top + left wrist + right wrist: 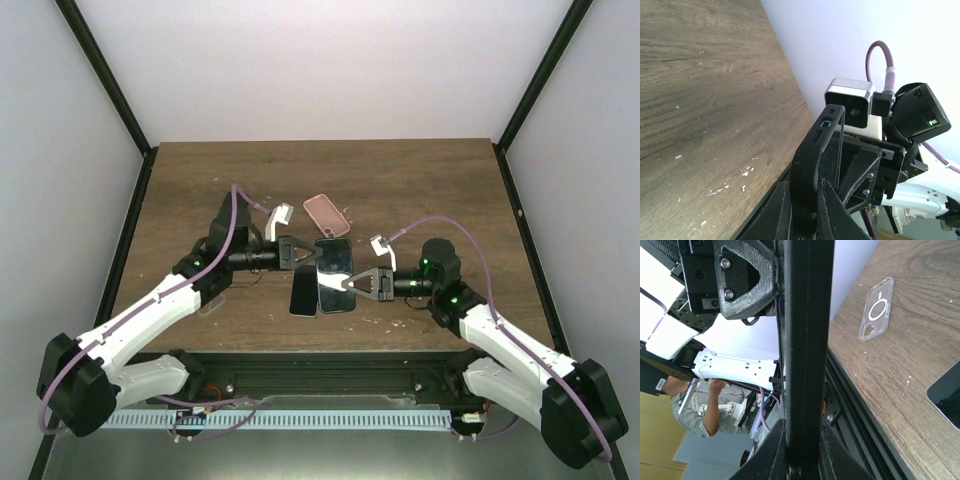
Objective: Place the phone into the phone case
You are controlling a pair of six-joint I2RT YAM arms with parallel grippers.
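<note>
Top external view: the desk [420, 180] is seen from above, with both arms reaching in toward its middle. Raised over the desk between them, a black phone case [333, 252] and the phone [336, 292] are held as one piece, the phone lying in the case. The case and the phone share one outline, and the two appear overlapped. The left gripper [303, 251] is clamped on the rim of the phone case, as the left wrist view shows. The right gripper [350, 285] is closed on the thick black side of the case with the phone in it.

The pick-up of both parts is judged done and the joining under way. Whether the phone is fully seated cannot be told, though the single outline suggests it is mostly in. The final pressing-in and the setting down are left.

A second dark phone [302, 290] lies flat just left of the held pair. A pink case [327, 215] is set farther back, and a clear case [876, 307] rests on the desk's left side.
</note>
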